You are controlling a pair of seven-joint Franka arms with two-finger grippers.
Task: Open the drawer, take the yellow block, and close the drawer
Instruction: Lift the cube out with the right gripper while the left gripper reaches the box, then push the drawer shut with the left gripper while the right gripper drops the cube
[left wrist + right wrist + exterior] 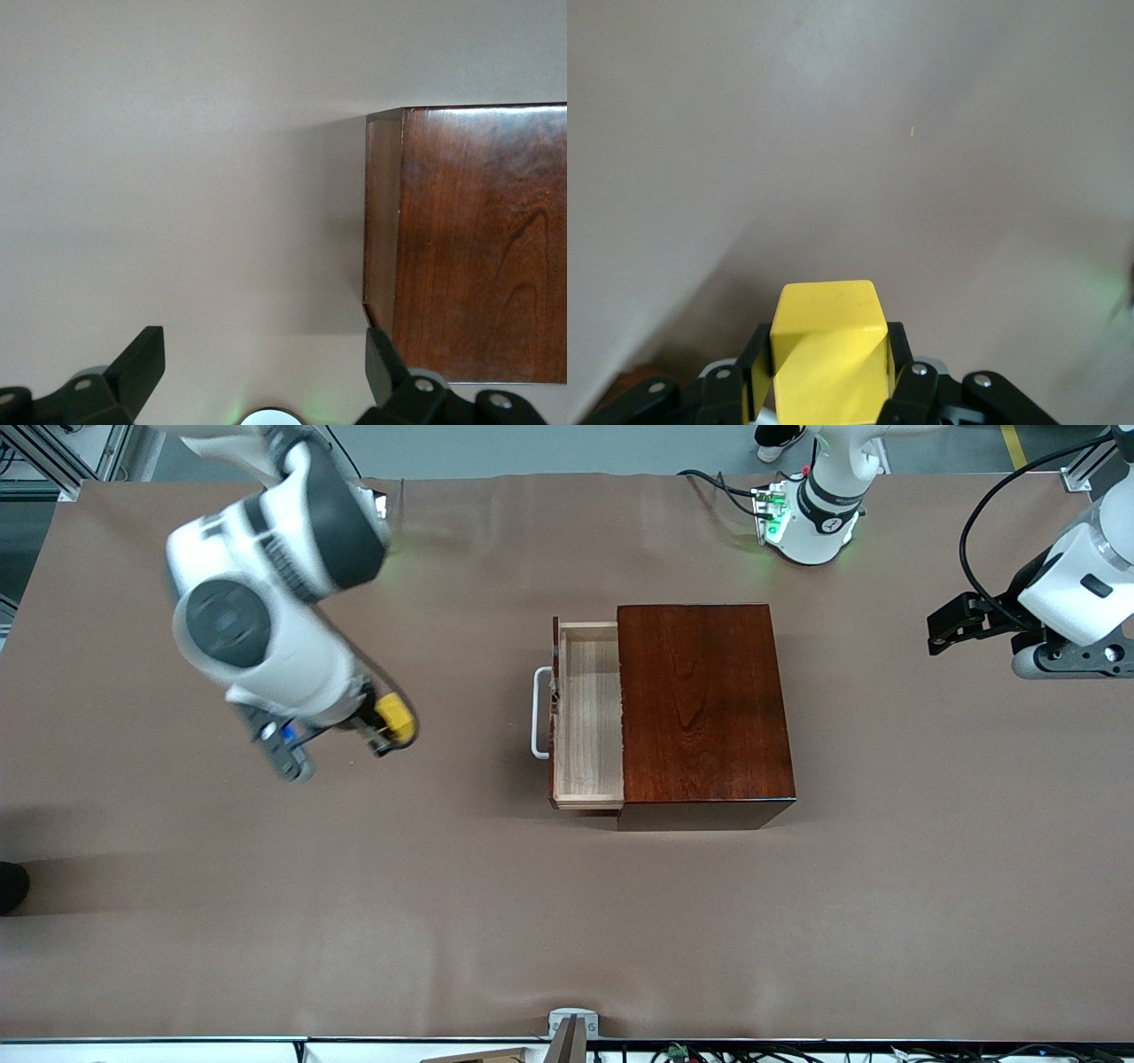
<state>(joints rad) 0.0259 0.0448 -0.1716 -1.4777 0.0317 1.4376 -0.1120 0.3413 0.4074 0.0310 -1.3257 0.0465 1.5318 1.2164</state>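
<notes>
Two arms at one brown table (177, 921). In the middle, a shiny dark red-brown wooden box (704, 708), also seen from the left wrist (483, 243). Out of the box, on the side toward the right arm's end of the table, a light-wood drawer (586, 717), pulled open, with nothing to see inside. On the drawer's front, a white bar handle (537, 713), shaped like a U. Up in the air over bare table, well apart from the drawer and toward the right arm's end, the right gripper (390, 731), pinching the yellow block (396, 718) between its black fingers. From the right wrist, the same little yellow block (828, 354), bright and plain, squeezed on both sides by the fingers (897, 372), with only brown table under it. At the left arm's end of the table, the left gripper (939, 631), waiting, up above the table and away from the box. From the left wrist, the left gripper (266, 367) with its two black fingertips (142, 363) spread wide, holding nothing, one tip near a corner of the box but not touching it.
</notes>
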